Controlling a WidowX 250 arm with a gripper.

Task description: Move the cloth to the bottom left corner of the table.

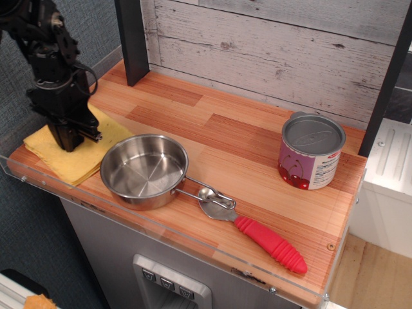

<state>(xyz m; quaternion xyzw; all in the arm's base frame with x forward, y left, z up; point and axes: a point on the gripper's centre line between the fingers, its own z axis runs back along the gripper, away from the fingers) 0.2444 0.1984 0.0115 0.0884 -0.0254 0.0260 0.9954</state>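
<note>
The mustard-yellow cloth (78, 164) lies flat and folded at the near left corner of the wood-strip table (244, 138), its corner close to the clear acrylic rim (45, 183). My black gripper (69, 143) points straight down onto the cloth's middle. Its fingers are closed together and press down on the fabric. The cloth's right edge lies just beside the steel pan (143, 168); I cannot tell whether they touch.
A spoon with a red handle (270, 243) lies against the pan's handle near the front edge. A cherry can (311, 151) stands at the right. A dark post (132, 38) stands at the back left. A plank wall is behind.
</note>
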